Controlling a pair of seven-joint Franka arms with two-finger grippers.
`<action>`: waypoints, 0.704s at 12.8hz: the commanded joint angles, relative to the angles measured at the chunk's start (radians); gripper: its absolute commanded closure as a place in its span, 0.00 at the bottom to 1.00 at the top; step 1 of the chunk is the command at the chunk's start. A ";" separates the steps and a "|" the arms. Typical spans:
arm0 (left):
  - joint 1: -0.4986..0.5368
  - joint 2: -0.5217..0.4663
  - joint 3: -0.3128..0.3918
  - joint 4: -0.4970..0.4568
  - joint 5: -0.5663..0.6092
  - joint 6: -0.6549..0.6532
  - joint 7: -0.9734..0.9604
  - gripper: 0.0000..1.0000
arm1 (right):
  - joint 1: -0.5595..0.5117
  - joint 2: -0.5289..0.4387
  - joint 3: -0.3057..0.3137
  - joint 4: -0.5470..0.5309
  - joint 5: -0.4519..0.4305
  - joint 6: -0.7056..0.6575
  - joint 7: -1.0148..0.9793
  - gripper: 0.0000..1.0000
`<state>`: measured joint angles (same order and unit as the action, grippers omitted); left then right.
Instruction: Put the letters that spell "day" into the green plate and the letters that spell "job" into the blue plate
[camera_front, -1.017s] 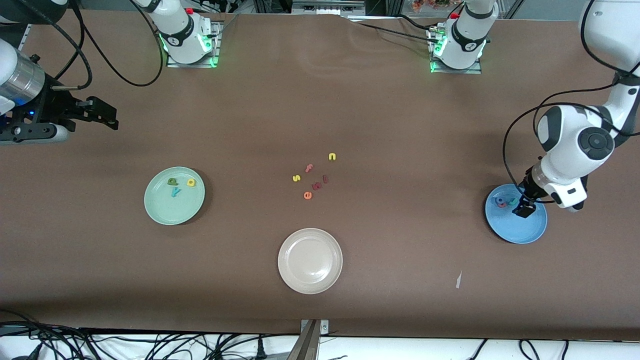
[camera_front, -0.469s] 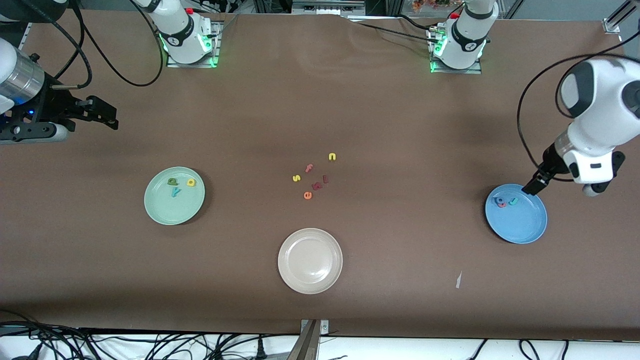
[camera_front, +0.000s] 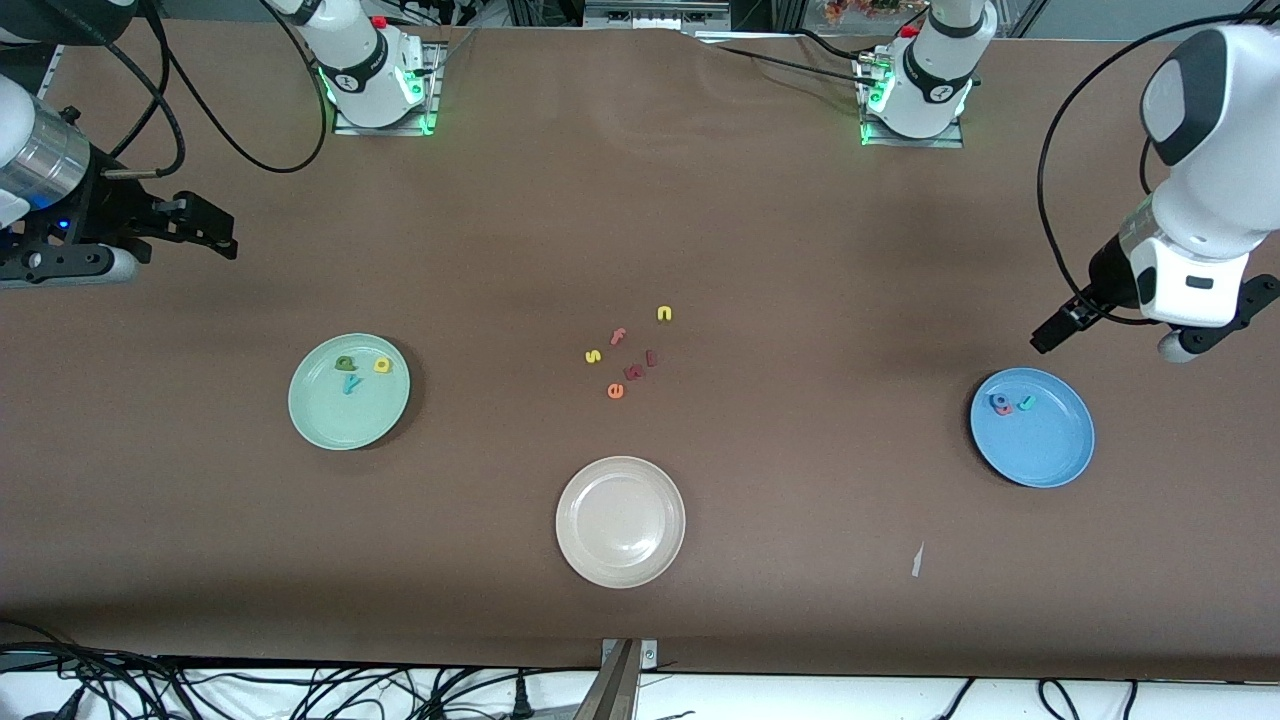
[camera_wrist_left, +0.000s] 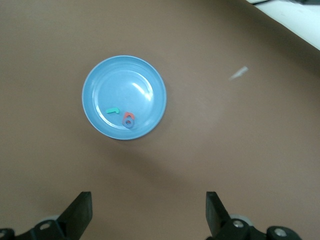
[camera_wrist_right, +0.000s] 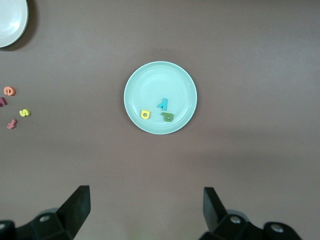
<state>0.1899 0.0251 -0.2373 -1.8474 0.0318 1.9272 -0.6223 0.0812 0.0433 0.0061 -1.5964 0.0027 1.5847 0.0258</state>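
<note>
From the front, the green plate (camera_front: 348, 391) sits toward the right arm's end of the counter (camera_front: 800, 250). In it lie the dark green d (camera_front: 346, 364), the yellow a (camera_front: 382, 365) and the teal y (camera_front: 350, 383). The blue plate (camera_front: 1032, 427) sits toward the left arm's end. It holds the blue o (camera_front: 998, 401), the red b (camera_front: 1005, 408) and the teal j (camera_front: 1025, 402), close together. Spare letters (camera_front: 625, 350) lie in the middle, with a beige plate (camera_front: 620, 521) nearer the camera. The left gripper (camera_front: 1050, 332) hangs over bare counter just beside the blue plate. The right gripper (camera_front: 205, 228) waits at its own end.

In the left wrist view, the left gripper (camera_wrist_left: 147, 212) has its jaws wide and holds nothing. All three letters rest inside the blue plate (camera_wrist_left: 97, 80).

In the right wrist view, the right gripper (camera_wrist_right: 145, 210) has its jaws wide and empty too. The green plate (camera_wrist_right: 160, 75) holds its three letters.

Both words look done. The best thing now is to lift away gently and not bump the plates.
</note>
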 joint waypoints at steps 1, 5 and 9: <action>-0.035 0.007 0.048 0.131 -0.075 -0.163 0.177 0.00 | 0.002 0.003 0.002 0.021 -0.006 -0.014 -0.010 0.00; -0.037 -0.013 0.056 0.192 -0.056 -0.273 0.447 0.00 | 0.002 0.003 0.002 0.019 -0.007 -0.018 -0.009 0.00; -0.096 -0.008 0.111 0.269 -0.016 -0.339 0.518 0.00 | 0.002 0.003 0.002 0.019 -0.007 -0.015 -0.029 0.00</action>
<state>0.1568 0.0140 -0.1811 -1.6282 -0.0051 1.6394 -0.1551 0.0813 0.0433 0.0065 -1.5963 0.0027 1.5845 0.0176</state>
